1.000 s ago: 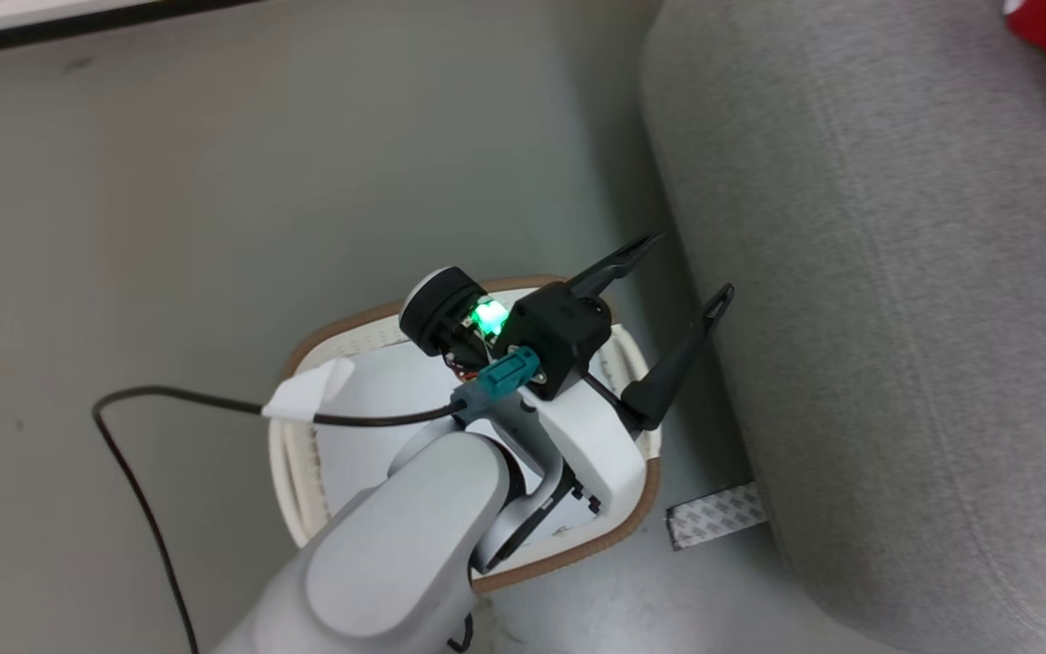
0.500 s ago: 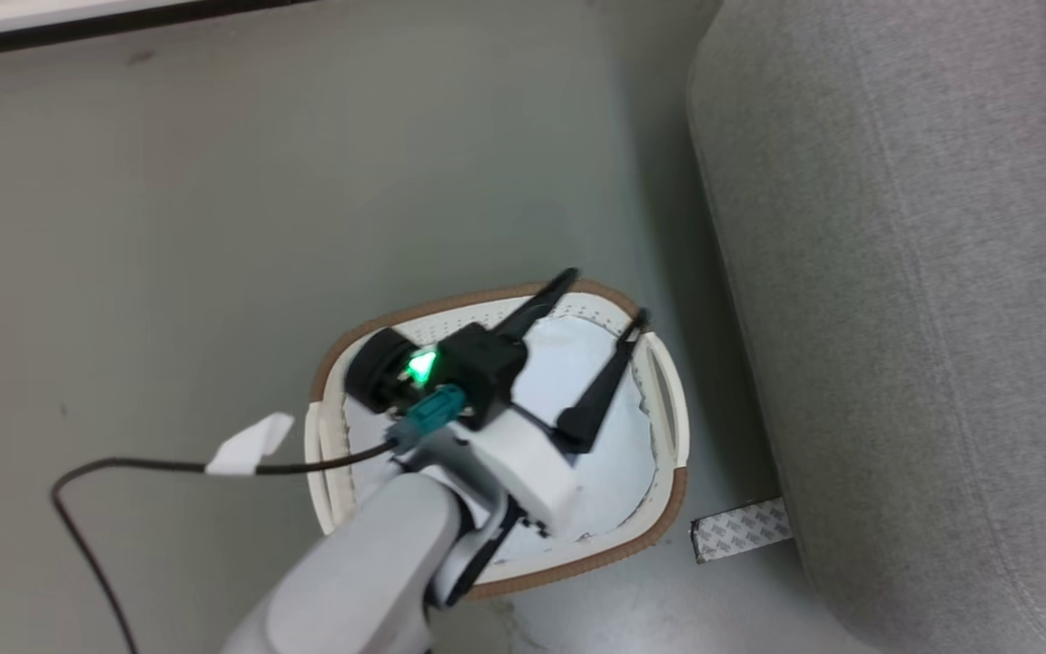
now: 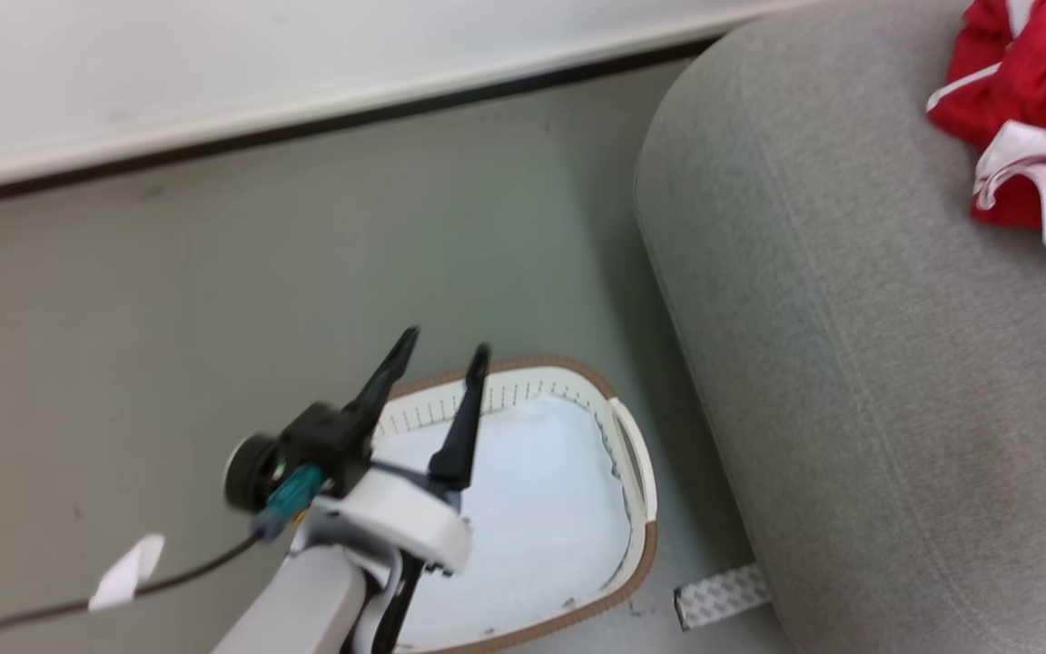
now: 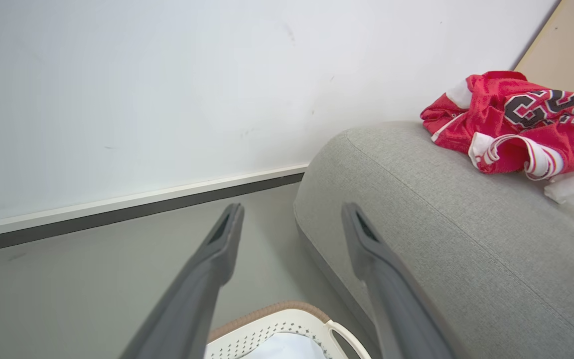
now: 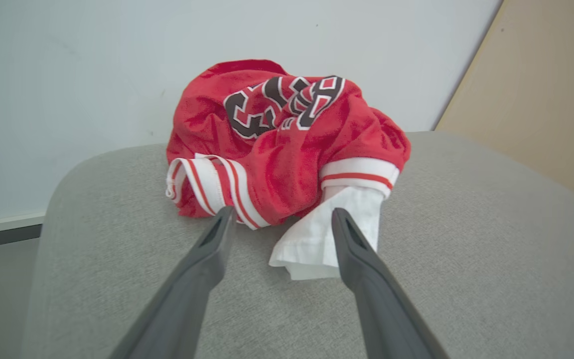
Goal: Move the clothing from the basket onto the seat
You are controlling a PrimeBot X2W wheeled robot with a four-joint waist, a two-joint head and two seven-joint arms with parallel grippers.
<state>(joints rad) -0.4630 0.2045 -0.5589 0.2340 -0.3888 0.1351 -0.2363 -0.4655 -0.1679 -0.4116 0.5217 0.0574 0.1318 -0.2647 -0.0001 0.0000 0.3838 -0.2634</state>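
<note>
The basket (image 3: 641, 472) is seen on the grey floor (image 3: 305, 227), just beside the rounded side of the seat (image 3: 850, 363), with a narrow strip of floor left between them and a wide stretch of open floor reaching to the dark baseboard (image 3: 305, 127). The basket's near rim is cut off by the head view's bottom edge and partly hidden by the left arm. Its inside is seen as plain white; whether that is cloth or the bare bottom cannot be told. The left gripper (image 3: 446, 342) is held over the basket's far rim, fingers spread apart. A red jersey (image 5: 277, 139) is heaped on the seat with a white cloth (image 5: 317, 239) touching it. The right gripper (image 5: 282, 214) is held with fingers apart just before that heap.
</note>
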